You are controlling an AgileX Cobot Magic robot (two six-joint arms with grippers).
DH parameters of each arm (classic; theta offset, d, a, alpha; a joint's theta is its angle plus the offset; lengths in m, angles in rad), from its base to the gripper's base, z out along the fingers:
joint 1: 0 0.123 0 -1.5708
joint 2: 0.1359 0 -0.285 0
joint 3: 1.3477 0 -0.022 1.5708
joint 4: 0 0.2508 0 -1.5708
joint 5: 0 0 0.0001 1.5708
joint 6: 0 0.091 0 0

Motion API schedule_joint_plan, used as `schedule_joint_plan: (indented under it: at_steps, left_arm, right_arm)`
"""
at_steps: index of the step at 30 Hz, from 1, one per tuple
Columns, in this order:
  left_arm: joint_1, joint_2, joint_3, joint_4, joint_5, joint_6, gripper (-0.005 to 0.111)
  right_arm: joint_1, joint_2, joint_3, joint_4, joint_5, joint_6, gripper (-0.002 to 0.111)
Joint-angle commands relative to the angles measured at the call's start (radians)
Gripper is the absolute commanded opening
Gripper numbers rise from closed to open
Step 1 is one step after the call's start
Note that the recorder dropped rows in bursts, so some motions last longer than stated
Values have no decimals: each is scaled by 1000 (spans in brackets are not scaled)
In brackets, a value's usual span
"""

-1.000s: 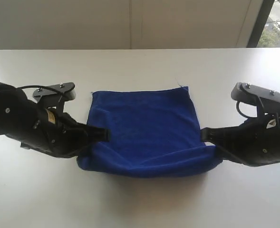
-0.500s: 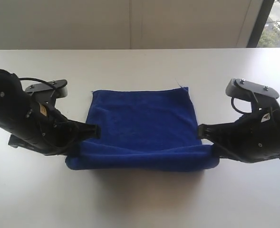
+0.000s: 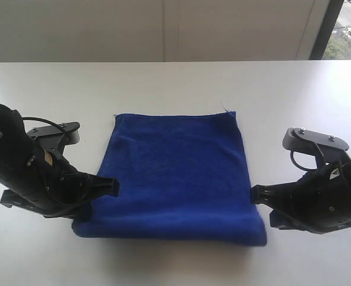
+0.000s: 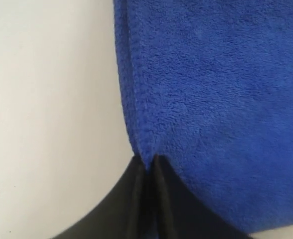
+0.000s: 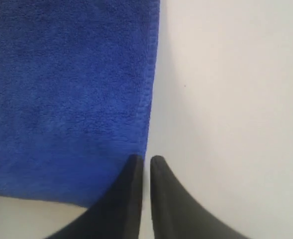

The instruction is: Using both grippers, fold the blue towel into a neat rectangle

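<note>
1. The blue towel (image 3: pixel 175 173) lay with only its far part on the white table (image 3: pixel 175 83), doubled over, with its near edge drawn toward the front of the table; a second before, that edge had bulged up between the two arms, and it had since been lowered but was not yet down.
2. The left gripper (image 3: pixel 112 187) had come down to the towel's near left corner; from its wrist camera the jaws stood only a slit apart, with the towel's hem running right up to the tips; I could not tell whether a thread of cloth was still pinched there.
3. The right gripper (image 3: pixel 254 195) sat low at the near right corner; its jaws were parted a sliver, bare table showed through the gap, and the towel's edge lay just beside one finger, so it held nothing.
4. Both sets of jaws seemed to have just begun to let go.
5. I judged the fold not yet laid; the shape was roughly rectangular, though the near edge spread a little wider than the far one; the arms would need to draw clear without dragging the corners.
</note>
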Motion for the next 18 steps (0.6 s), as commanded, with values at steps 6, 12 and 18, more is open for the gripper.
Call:
schedule_joint_plan:
  at_steps: [6,12,18]
  left_arm:
    - [-5,-2,10,1,9,22,64]
    - [-5,-16,10,1,13,39,64]
    - [-5,-33,10,-1,104,78,64]
  right_arm:
    - [0,14,4,-7,-22,-15,37]
    - [0,1,0,-1,27,-51,37]
    - [0,-13,0,41,97,-63,37]
